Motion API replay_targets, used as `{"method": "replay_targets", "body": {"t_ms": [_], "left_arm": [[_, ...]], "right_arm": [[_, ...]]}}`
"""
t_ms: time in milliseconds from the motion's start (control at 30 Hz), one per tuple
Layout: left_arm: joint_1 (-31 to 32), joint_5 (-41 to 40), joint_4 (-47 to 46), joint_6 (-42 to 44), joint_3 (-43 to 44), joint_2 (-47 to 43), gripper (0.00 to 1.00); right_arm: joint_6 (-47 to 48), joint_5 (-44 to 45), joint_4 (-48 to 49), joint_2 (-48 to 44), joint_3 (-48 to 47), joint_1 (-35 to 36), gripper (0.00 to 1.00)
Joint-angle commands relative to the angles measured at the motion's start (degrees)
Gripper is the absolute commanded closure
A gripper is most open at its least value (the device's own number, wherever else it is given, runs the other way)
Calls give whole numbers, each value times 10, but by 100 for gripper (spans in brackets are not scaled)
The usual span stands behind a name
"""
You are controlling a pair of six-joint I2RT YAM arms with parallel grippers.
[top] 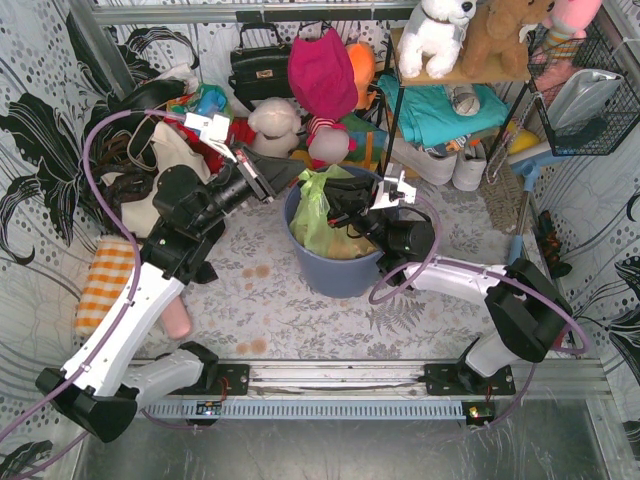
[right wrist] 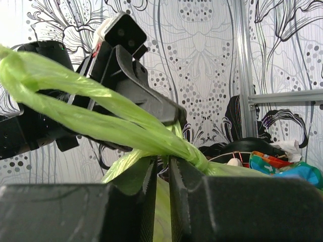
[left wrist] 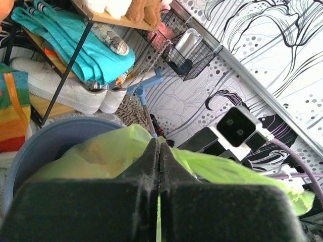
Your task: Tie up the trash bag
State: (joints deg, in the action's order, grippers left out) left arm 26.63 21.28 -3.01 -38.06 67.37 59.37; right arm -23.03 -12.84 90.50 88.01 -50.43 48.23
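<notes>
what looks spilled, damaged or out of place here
There are orange-brown printed flowers on the floral table cover beside the base of the round blue-grey plastic bin, not a spill. The thin light-green plastic trash bag shows no visible tear.

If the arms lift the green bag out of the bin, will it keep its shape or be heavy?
Probably floppy: the bag is thin film, twisted into a limp strand. Likely light for its size, since it is translucent and wrinkled. It might stretch or slip where the left gripper pinches it.

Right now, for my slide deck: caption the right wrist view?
Right tool pinches the trash bag's twisted green strands, left tool opposite.
</notes>
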Motion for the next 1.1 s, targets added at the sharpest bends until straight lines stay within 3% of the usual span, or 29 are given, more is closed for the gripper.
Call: {"method": "replay_targets", "body": {"t_ms": [0, 100, 233, 533, 633, 667, 900, 1067], "left_arm": [[2, 11, -46, 19, 37, 5, 100], [3, 18, -48, 22, 46, 4, 100], [3, 29, -46, 20, 51, 4, 100], [2, 16, -44, 8, 25, -10, 100], [3, 6, -43, 13, 26, -14, 100], [2, 7, -42, 16, 29, -14, 100], [2, 11, -46, 21, 36, -9, 100], [2, 22, -58, 15, 42, 0, 100]], "right_arm": [[6, 2, 39, -23, 12, -1, 83], [10, 4, 37, -28, 16, -1, 79], [12, 8, 38, -33, 18, -1, 100], [9, 2, 35, -39, 20, -1, 100], [8, 3, 21, -65, 42, -1, 79], [11, 3, 11, -78, 52, -1, 76], [73, 3, -125, -175, 84, -1, 67], [126, 3, -219, -211, 61, -1, 55]]}}
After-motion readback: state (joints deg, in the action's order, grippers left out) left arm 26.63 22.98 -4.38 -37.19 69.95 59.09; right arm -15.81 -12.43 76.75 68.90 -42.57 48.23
